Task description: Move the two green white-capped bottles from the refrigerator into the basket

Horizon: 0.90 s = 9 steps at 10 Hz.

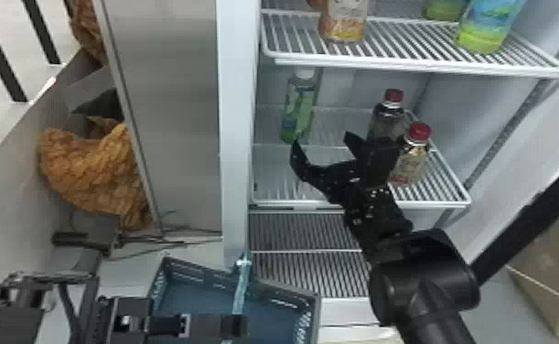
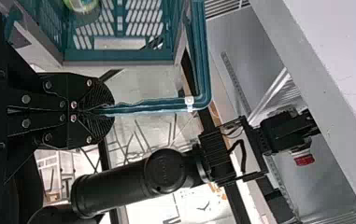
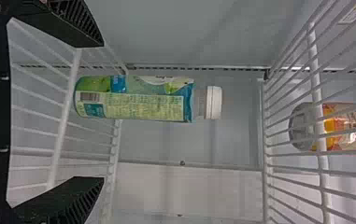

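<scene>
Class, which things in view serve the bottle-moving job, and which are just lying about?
Job:
- green white-capped bottle
- refrigerator
- teal basket
- its handle, held by left gripper
- open right gripper
- perhaps the green item inside the basket

Lying about:
- two red-capped bottles
- orange-labelled bottle
- brown woven bundle

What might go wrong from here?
The right gripper is close to a red-capped bottle; a sideways shift might topple it. Its open fingers could nudge the green bottle if they close in off-centre. The left gripper holds the basket by its handle, so it may tilt.
</scene>
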### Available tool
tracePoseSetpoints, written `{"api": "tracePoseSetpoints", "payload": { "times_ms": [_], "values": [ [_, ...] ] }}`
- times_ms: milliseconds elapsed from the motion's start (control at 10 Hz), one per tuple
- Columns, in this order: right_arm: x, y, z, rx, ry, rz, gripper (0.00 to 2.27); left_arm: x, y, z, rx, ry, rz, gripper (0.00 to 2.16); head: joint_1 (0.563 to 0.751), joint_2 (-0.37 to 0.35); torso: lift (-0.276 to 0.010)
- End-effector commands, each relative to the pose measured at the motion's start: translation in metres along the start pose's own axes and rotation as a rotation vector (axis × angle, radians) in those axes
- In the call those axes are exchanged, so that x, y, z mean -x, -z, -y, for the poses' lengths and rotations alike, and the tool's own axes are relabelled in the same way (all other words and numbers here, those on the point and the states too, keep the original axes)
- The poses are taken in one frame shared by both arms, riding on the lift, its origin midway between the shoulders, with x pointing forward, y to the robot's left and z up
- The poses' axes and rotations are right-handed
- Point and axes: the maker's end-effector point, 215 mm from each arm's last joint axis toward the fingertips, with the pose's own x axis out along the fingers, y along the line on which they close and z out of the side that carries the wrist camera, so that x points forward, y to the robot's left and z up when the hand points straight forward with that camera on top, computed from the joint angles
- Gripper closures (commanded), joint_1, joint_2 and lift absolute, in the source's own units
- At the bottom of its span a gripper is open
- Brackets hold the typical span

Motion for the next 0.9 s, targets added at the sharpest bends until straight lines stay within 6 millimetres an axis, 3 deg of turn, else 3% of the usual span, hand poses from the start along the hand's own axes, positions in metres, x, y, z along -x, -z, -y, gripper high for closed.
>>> {"api": "tracePoseSetpoints", "payload": {
  "times_ms": [0,300,600,800],
  "values": [
    [-0.011,-0.001,-0.001,0.008,-0.001,0.008,0.0,-0.001,0.001,0.0,0.0,0.001,-0.003,1.17,0.695,-0.129,-0.263],
    [-0.034,-0.005,-0.009,0.022,-0.016,0.019,0.0,-0.002,-0.001,0.001,-0.004,0.002,-0.007,1.17,0.695,-0.116,-0.263],
    [-0.053,-0.015,-0.004,0.023,0.002,0.035,0.0,-0.003,-0.001,0.003,-0.007,0.007,-0.007,1.16,0.695,-0.108,-0.263],
    [-0.066,-0.015,-0.015,0.046,-0.024,0.025,0.0,-0.005,-0.001,0.005,-0.009,0.012,-0.009,1.16,0.695,-0.105,-0.263]
  ]
}}
